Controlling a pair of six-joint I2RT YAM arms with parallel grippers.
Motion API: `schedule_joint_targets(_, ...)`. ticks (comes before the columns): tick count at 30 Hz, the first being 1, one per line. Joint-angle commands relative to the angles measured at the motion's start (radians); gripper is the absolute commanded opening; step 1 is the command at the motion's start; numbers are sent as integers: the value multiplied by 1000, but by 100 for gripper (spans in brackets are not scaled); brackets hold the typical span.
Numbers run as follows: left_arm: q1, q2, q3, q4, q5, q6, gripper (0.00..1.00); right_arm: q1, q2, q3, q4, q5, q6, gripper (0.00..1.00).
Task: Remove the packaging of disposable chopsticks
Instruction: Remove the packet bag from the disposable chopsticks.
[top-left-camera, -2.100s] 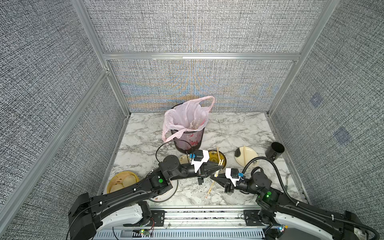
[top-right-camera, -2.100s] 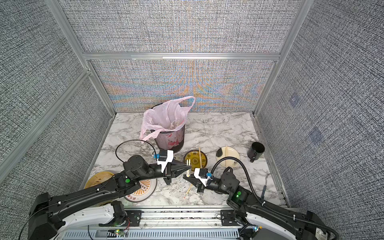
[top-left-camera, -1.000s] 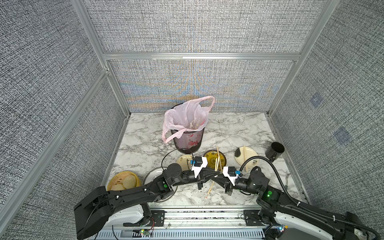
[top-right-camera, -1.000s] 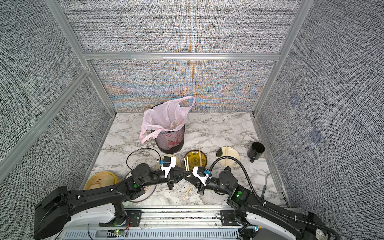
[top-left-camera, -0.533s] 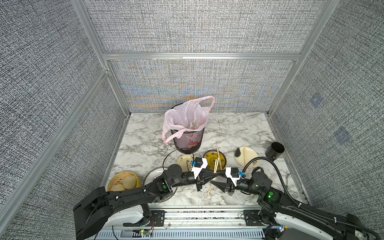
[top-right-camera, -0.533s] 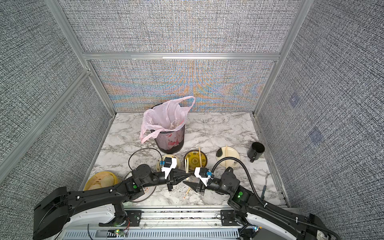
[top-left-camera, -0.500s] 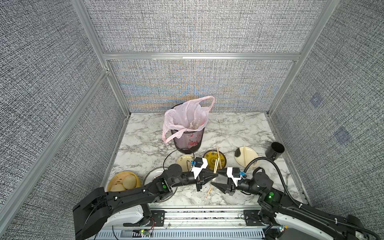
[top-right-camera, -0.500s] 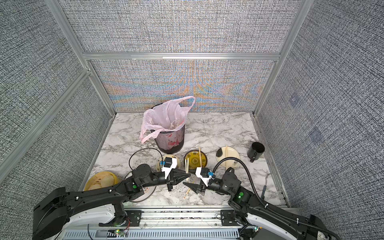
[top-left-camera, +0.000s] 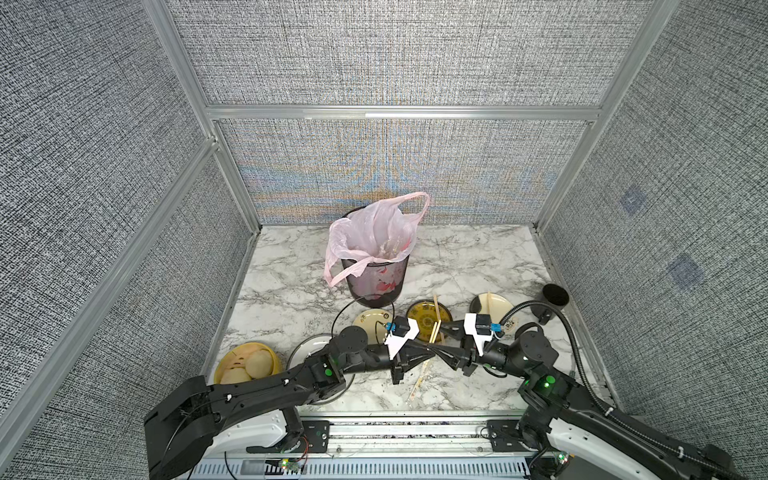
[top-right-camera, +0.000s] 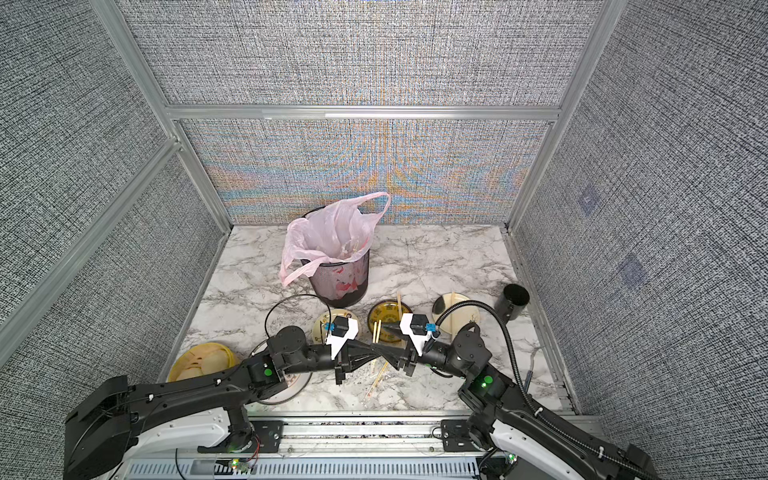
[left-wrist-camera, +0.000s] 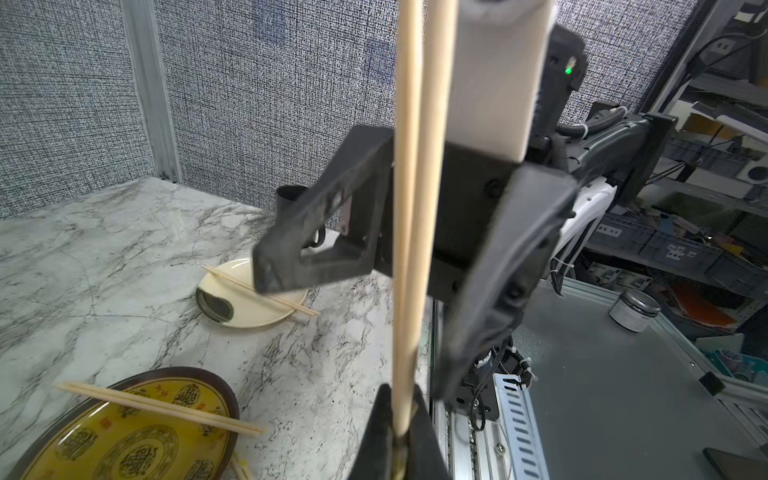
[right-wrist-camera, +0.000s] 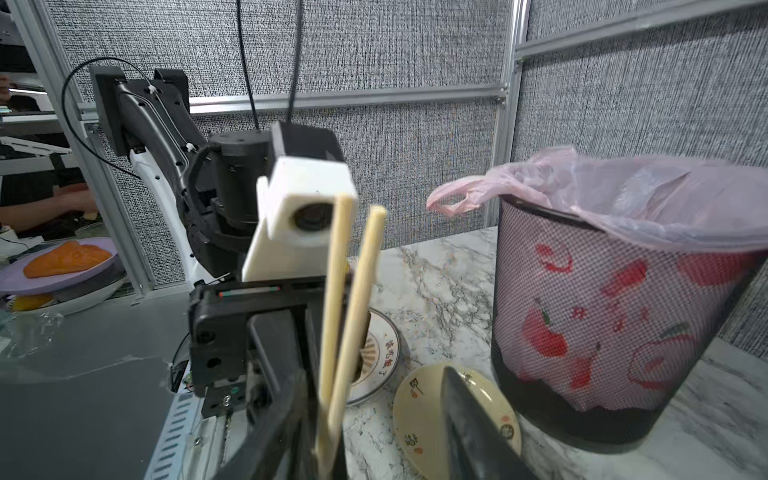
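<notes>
My left gripper (top-left-camera: 432, 354) is shut on the lower end of a bare pair of disposable chopsticks (left-wrist-camera: 409, 208). The pale pair stands upright from the jaws, foreshortened in both top views (top-right-camera: 375, 331). My right gripper (top-left-camera: 442, 353) meets it tip to tip and is open. In the right wrist view the sticks (right-wrist-camera: 345, 311) lean against one finger, and the other finger (right-wrist-camera: 465, 411) stands well clear. A long narrow pale strip that looks like the packaging (top-left-camera: 419, 381) lies on the marble below the grippers. More bare pairs rest on a yellow plate (left-wrist-camera: 124, 440) and a cream plate (left-wrist-camera: 249, 311).
A mesh bin lined with a pink bag (top-left-camera: 376, 266) stands behind the plates. A black cup (top-left-camera: 555, 295) is at the right wall. A yellow basket of buns (top-left-camera: 247, 365) sits front left. A small plate (top-left-camera: 368, 322) and a white patterned plate lie by my left arm.
The right gripper let go of the chopsticks, drew back a little to the right, then came back to them with its jaws apart. The left gripper had taken a new hold lower down.
</notes>
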Motion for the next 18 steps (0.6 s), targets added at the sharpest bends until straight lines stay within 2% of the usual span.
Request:
schedule_joint_targets(1,0,-11,-4,-12,-25,14,0,-5,3,-10,61,-54,22,42)
schedule_joint_targets(7,0,22,9,-5,11,7,0,-5,42,-6,103,-91,29,26)
schedule_joint_targets(14,0,19,12,-12,-2,6,0,-6,55,-19,95,-89,27,0)
schedule_joint_targets(18,0,41,13,-5,1,0,0,-6,20,-22,91,-79,21,0)
